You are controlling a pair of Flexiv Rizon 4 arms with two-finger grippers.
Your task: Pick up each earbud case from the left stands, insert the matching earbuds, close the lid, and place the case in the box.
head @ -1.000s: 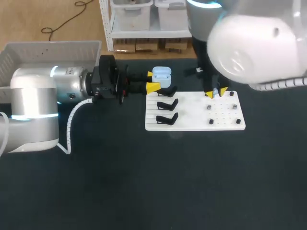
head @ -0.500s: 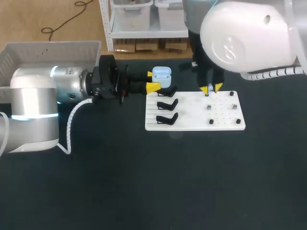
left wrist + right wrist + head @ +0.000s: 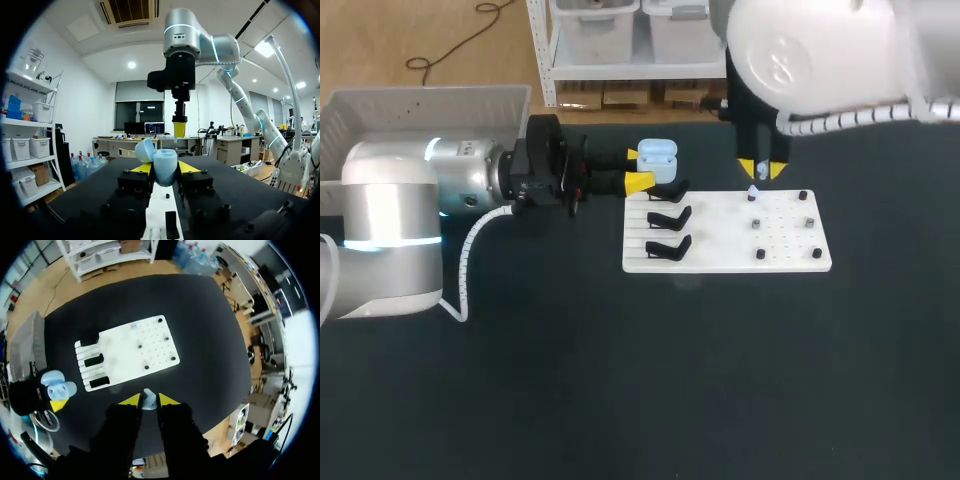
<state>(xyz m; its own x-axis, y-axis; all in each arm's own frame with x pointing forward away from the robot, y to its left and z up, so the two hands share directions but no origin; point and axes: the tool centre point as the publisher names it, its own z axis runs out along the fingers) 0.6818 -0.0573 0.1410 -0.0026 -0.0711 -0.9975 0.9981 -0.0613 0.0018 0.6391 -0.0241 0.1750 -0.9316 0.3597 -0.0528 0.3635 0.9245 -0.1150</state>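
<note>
Left gripper point(image 3: 638, 169) clamped on the open-lidded earbud case point(image 3: 657, 160), just off the board's point(image 3: 720, 252) 11 o'clock corner. Right gripper point(image 3: 760, 170) pinching an earbud point(image 3: 148, 399) above the board's 12 o'clock edge. Table point(image 3: 640, 380) stretches wide at 6 o'clock.

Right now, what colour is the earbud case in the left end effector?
Pale blue earbud case; left wrist view shows it best.
</note>
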